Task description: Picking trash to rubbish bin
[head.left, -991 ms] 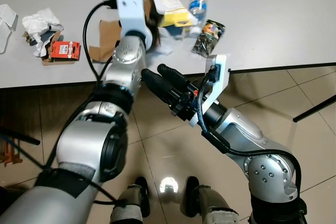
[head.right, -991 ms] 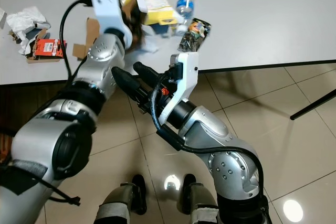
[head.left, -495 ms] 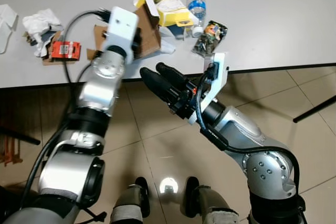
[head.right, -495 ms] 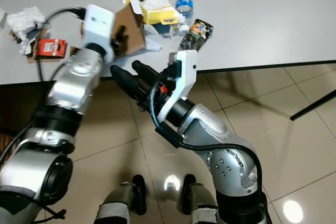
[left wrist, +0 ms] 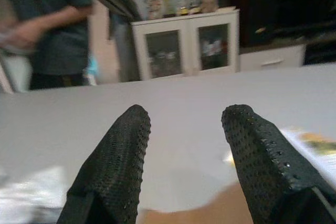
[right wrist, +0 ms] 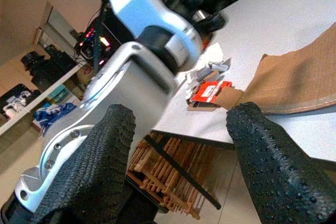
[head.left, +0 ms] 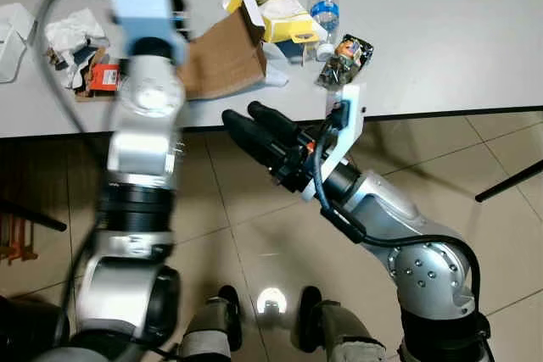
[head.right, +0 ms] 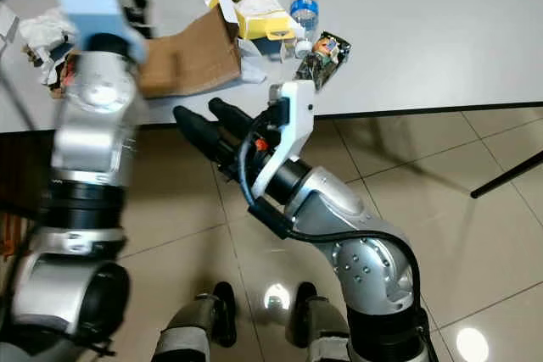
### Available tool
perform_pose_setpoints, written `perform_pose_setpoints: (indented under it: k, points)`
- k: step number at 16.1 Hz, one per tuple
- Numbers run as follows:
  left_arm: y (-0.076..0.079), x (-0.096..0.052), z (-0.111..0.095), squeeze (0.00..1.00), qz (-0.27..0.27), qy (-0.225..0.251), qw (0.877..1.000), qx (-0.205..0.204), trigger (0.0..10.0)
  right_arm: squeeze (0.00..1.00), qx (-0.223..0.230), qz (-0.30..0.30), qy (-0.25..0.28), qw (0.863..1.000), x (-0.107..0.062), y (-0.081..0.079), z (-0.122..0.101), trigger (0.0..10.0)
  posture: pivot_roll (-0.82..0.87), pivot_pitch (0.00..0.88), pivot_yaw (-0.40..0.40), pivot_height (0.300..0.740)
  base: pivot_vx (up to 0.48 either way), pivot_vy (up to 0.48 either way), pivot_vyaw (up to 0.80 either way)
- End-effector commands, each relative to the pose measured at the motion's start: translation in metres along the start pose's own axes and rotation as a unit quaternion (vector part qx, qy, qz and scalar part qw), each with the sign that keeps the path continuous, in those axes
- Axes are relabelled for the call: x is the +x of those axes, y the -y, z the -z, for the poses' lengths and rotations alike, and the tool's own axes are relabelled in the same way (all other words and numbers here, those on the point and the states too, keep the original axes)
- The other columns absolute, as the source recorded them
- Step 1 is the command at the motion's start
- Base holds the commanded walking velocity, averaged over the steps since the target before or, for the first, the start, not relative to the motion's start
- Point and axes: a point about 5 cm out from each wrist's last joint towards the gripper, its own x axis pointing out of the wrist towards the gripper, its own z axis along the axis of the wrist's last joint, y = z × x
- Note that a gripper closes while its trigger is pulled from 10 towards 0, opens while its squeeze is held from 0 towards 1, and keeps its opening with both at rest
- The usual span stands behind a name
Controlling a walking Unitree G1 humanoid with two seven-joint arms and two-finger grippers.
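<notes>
At the far left edge of the tabletop [head.left: 441,57], some crumpled paper [head.left: 72,31] and a small red box [head.left: 103,76] are lying close together. The left arm is reaching up over this side, and its left end effector [left wrist: 184,156] is spreading its fingers wide with nothing between them. A person [left wrist: 47,24] is standing behind the far edge.

Next comes a flat piece of cardboard [head.left: 225,61] near the front edge. Past it, a yellow carton [head.left: 284,19], a clear bottle [head.left: 322,10] and a shiny wrapper [head.left: 344,61] are sitting close together.

The right end effector [head.left: 254,129] is waiting in front of the front edge, below the cardboard. Its fingers are spread wide and holding nothing.

The robot looks like it is picking which trash to grab. Next, an end effector needs to go down around one piece and close on it. Part of a black bin can be seen on the floor at the lower left.
</notes>
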Motion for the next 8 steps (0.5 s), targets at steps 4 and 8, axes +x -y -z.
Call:
perform_pose_setpoints:
  k: [4, 8]
  points:
    - [0.026, -0.005, 0.028, 0.00, 0.068, -0.050, 0.996, -0.040, 10.0, 0.00, 0.001, -0.005, 0.001, 1.000, 0.000, -0.002, 0.002, 10.0, -0.13, 0.272, 0.001, 0.740, 0.000, 0.000, 0.00]
    - [0.031, -0.007, 0.028, 0.00, 0.067, -0.049, 0.995, -0.055, 10.0, 0.00, 0.000, -0.002, 0.003, 1.000, 0.000, 0.000, 0.002, 10.0, -0.12, 0.269, 0.004, 0.740, 0.000, 0.000, 0.00]
